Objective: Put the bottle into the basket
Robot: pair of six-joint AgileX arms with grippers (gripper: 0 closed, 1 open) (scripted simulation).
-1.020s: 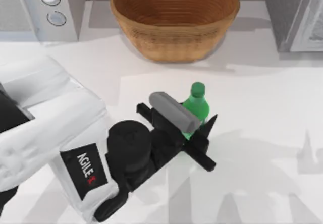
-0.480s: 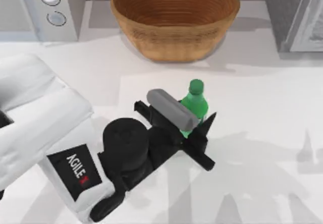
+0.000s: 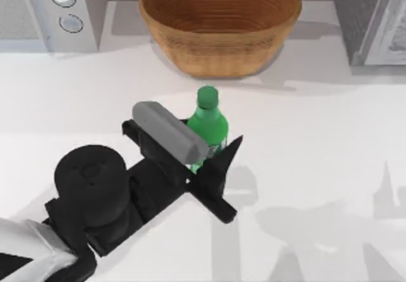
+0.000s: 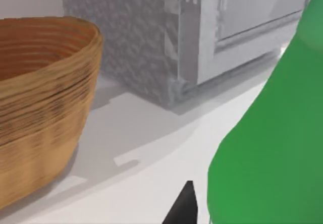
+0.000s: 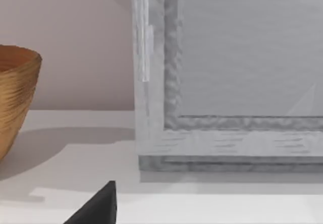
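The white bench (image 3: 330, 167) is seen from above, with the big wicker basket (image 3: 220, 25) sat at the top centre of the frame. Just below it, mid-frame, the green bottle (image 3: 207, 126) is held upright, clamped by the left gripper (image 3: 196, 158). The right gripper's fingers can't be made out.

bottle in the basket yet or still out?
Out. In the top view the bottle stands upright in the left tool, in front of the basket, whose bowl holds nothing.
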